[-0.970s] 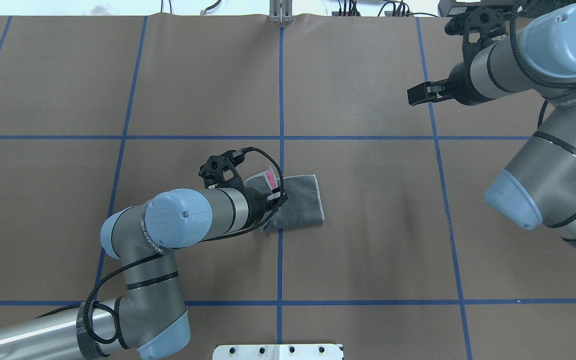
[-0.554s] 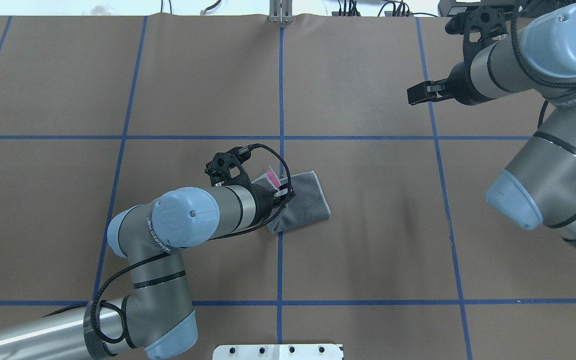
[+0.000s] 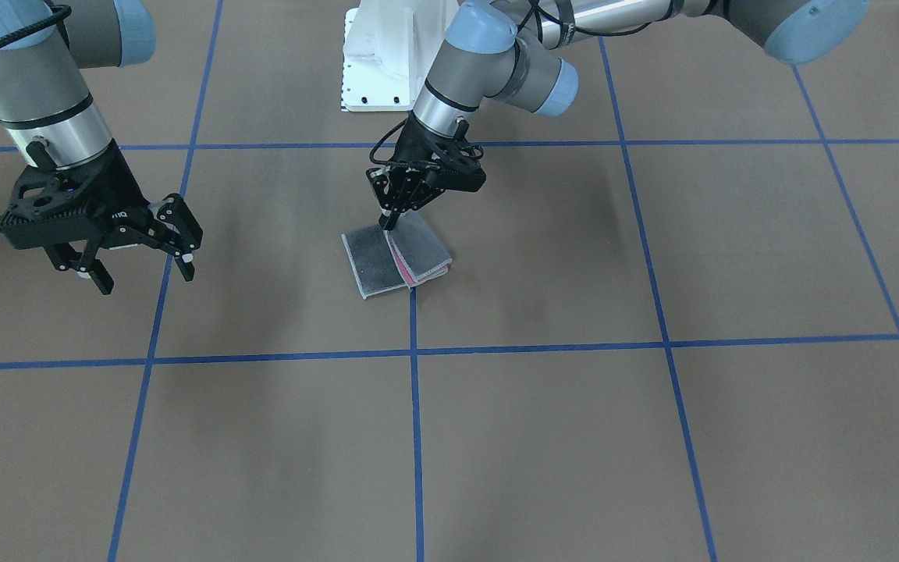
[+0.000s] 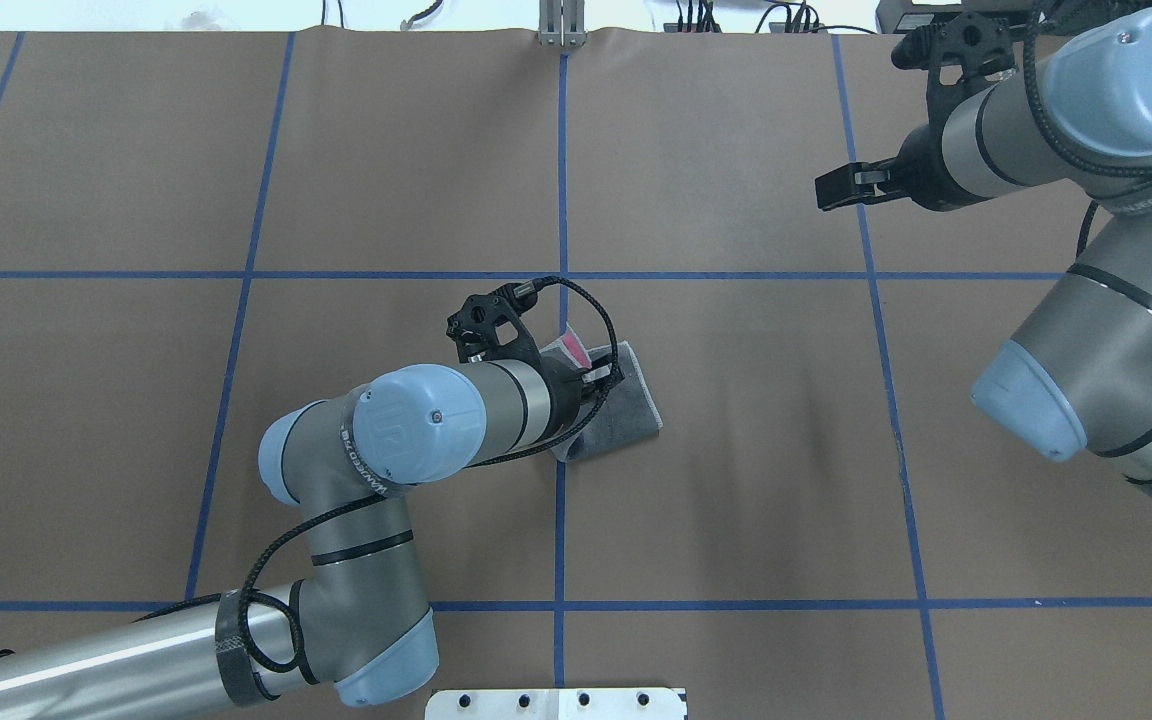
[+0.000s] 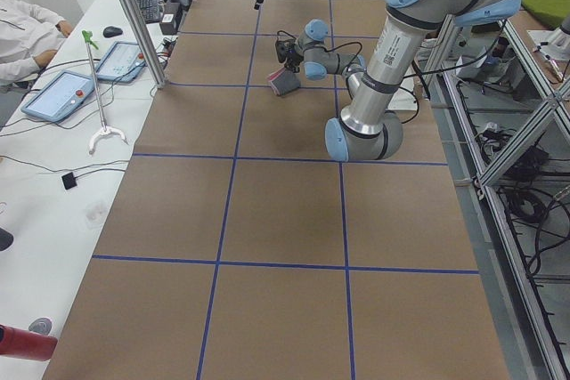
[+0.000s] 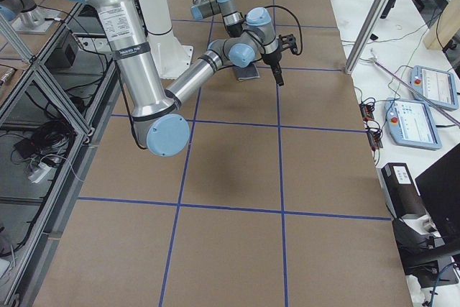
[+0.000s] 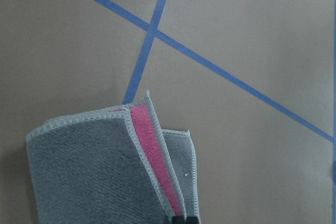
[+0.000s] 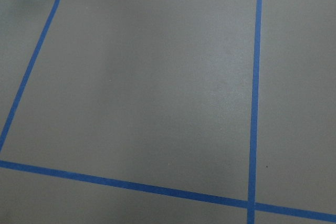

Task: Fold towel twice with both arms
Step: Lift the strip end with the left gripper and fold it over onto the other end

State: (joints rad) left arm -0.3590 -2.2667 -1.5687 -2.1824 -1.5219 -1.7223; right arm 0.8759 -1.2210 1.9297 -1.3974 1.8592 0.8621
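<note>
Brown paper covers the desk [image 4: 736,500], blue tape [image 4: 561,200] gridding it. Left arm [image 4: 416,430] reaches to mid-desk; right arm [image 4: 1086,110] hangs over the far right corner. Folded towel [image 3: 375,265] lies at the desk's centre, grey outside, pink strip showing. Left fingers [image 3: 387,221] are pinched tight on its raised edge; right fingers [image 4: 831,188] spread wide, holding nothing.

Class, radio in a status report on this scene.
Left gripper shut on towel edge, lifted. Right gripper open, well aside. Nothing blocking the fold.
</note>
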